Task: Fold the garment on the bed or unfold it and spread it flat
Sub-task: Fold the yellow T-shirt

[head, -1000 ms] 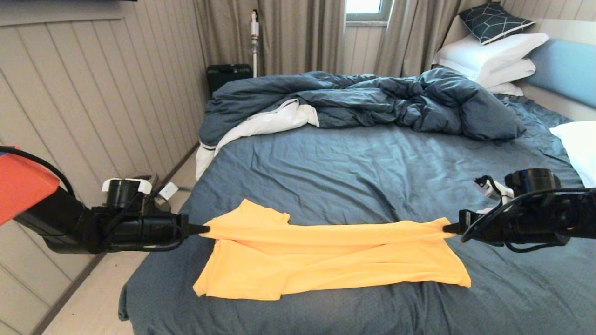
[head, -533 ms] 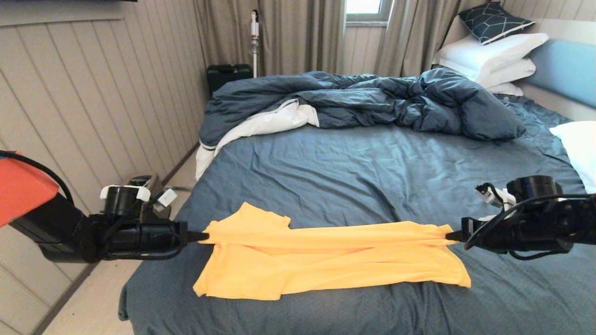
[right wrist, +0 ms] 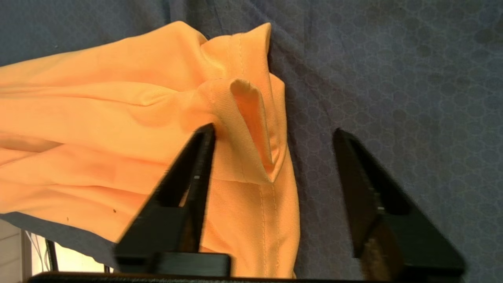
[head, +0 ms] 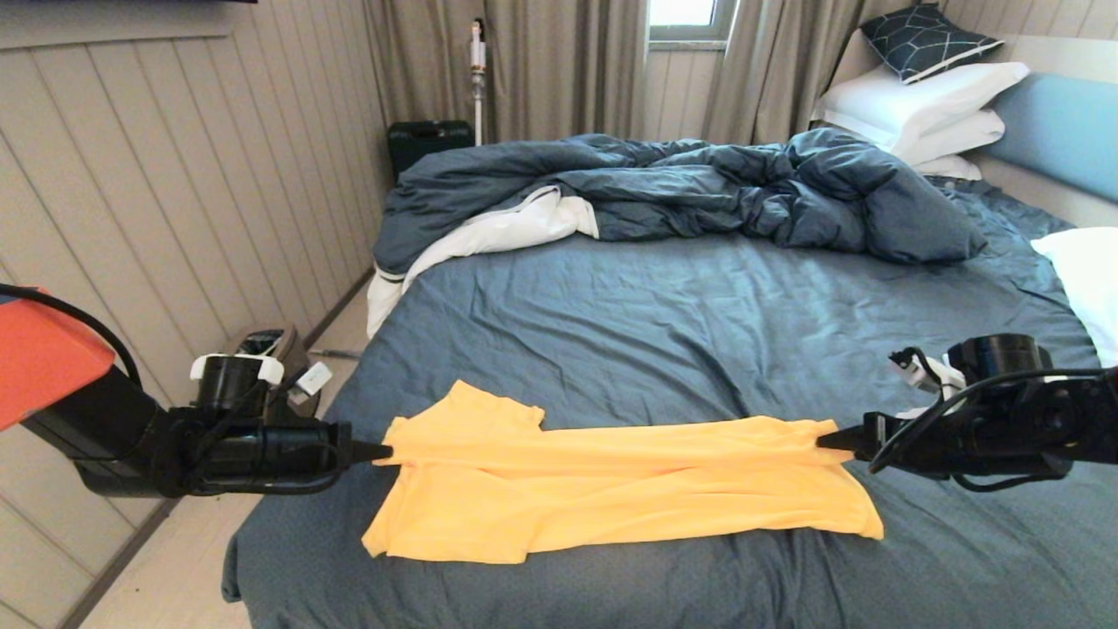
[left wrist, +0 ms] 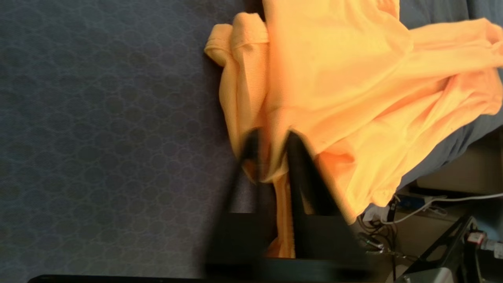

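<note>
The yellow T-shirt, the garment (head: 611,489), lies folded lengthwise across the near part of the bed (head: 699,332), on the dark blue-grey sheet. My left gripper (head: 384,452) is at its left end, low over the sheet, shut on a bunched edge of the garment (left wrist: 353,78); in the left wrist view the left gripper (left wrist: 272,137) shows fabric pinched between its fingers. My right gripper (head: 825,441) is at the right end. In the right wrist view the right gripper (right wrist: 275,133) stands open, and the hem of the garment (right wrist: 118,118) lies loose on the sheet between its fingers.
A rumpled dark blue duvet (head: 699,192) fills the far half of the bed. White pillows (head: 917,105) are stacked by the light blue headboard (head: 1066,131), and another pillow (head: 1083,271) lies at the right. The bed's left edge drops to the floor (head: 175,568).
Both grippers have sunk a little, and the stretched upper fold has come down onto the layer below. The right end of the shirt has gone slack by the right gripper.
</note>
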You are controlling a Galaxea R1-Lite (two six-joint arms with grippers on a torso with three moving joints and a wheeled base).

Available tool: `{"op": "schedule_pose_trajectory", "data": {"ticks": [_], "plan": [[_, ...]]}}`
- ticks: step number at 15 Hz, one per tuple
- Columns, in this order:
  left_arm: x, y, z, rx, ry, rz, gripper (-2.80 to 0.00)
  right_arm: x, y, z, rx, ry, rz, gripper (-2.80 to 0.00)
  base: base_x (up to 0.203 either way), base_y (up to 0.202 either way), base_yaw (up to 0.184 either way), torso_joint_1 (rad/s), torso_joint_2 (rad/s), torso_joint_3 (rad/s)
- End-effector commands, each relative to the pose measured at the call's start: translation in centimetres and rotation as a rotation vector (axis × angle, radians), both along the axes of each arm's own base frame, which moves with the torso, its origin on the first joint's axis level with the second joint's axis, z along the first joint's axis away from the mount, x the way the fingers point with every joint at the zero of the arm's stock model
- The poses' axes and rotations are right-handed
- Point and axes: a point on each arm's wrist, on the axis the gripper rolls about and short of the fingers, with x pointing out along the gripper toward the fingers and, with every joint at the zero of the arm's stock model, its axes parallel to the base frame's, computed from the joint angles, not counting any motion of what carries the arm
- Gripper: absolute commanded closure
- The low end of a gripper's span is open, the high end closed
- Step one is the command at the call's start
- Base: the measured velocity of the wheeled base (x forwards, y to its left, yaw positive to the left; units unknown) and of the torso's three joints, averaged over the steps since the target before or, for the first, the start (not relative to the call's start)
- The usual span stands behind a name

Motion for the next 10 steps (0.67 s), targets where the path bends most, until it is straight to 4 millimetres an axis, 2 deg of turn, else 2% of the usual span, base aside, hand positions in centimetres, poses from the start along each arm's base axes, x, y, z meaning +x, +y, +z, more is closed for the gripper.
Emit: {"op": "schedule_pose_trajectory", "data": {"ticks": [1, 10], "plan": [[0.0, 0.0, -0.1, -0.004, 0.003, -0.002, -2.8, 0.0, 0.0, 0.0, 0.003, 0.0, 0.003, -2.8, 0.0, 0.0, 0.0, 0.0, 0.0, 0.0], [-3.3, 0.5, 2.3, -0.008, -0.045, 0.006, -2.8, -0.7, 0.0, 2.4, -0.013, -0.073, -0.004, -2.8, 0.0, 0.0, 0.0, 0.0, 0.0, 0.0]]}}
